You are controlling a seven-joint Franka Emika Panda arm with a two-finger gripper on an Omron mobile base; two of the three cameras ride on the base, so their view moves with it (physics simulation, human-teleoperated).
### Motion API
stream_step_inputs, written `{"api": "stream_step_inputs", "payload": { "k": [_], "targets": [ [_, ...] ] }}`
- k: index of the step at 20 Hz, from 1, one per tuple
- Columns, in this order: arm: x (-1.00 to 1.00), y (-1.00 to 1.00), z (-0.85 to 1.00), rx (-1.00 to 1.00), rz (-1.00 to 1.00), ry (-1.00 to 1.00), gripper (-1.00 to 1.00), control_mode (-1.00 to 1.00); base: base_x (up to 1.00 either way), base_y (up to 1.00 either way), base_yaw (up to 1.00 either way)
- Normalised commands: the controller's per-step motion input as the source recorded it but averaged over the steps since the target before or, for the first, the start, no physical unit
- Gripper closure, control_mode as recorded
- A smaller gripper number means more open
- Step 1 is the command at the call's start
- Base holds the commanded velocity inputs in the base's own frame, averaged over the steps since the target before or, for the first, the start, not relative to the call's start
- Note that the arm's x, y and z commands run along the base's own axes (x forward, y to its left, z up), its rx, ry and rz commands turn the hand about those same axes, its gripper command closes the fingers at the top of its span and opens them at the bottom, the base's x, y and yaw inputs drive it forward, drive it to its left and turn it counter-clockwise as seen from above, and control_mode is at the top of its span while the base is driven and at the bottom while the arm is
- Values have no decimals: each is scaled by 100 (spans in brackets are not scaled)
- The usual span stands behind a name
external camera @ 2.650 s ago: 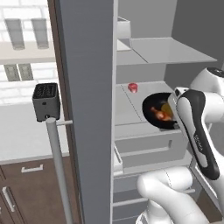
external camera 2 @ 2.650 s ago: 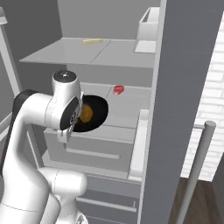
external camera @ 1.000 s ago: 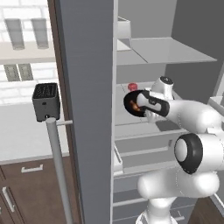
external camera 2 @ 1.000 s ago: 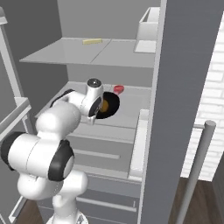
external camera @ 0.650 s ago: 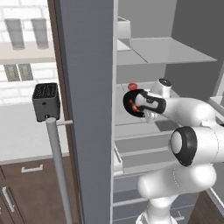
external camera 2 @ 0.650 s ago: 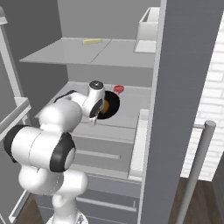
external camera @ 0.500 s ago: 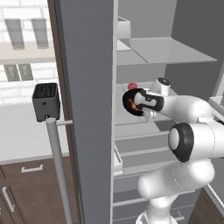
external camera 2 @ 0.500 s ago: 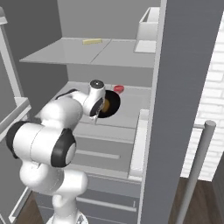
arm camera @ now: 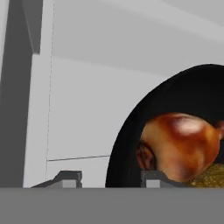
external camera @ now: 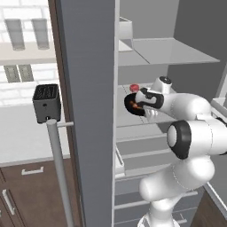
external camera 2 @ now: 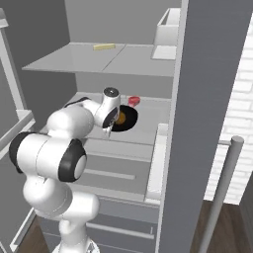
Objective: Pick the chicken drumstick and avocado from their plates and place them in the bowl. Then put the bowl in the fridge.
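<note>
The black bowl (external camera: 132,105) (external camera 2: 125,119) rests on the middle shelf of the open fridge (external camera: 88,111). In the hand view the bowl (arm camera: 131,131) holds the reddish-brown chicken drumstick (arm camera: 179,144), with a bit of the avocado (arm camera: 211,179) at its lower right. My gripper (arm camera: 111,178) straddles the bowl's rim with its fingertips (arm camera: 68,177) apart and clear of the wall, so it is open. The base views show the gripper (external camera: 142,103) (external camera 2: 109,126) at the bowl's near edge. The plates are out of view.
A small red item (external camera: 134,87) (external camera 2: 133,101) lies on the shelf behind the bowl. The upper shelf carries a yellow piece (external camera 2: 104,47). The fridge door with its bar handle (external camera: 57,164) stands open on the left, beside a black toaster (external camera: 46,103).
The arm carried the bowl from the fridge's front deeper onto the middle shelf. In the last half second the fingers parted from the bowl's rim.
</note>
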Motion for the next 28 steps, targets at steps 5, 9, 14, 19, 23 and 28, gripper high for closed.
{"api": "stream_step_inputs", "payload": {
  "k": [5, 9, 14, 19, 23, 28],
  "targets": [
    [-41, -2, 20, 1, -2, -15, -100, -100, 0, 0, 0],
    [-78, 0, 43, 3, -11, -20, -100, -100, 0, 0, 0],
    [-47, 9, 76, 0, -19, -7, -100, -100, 0, 0, 0],
    [-96, -1, 53, 1, -11, 0, -100, -100, 0, 0, 0],
    [-100, -1, 65, 2, -9, 0, -100, -100, 0, 0, 0],
    [-100, 5, 65, 2, -5, 0, -100, -100, 0, 0, 0]
  ]
}}
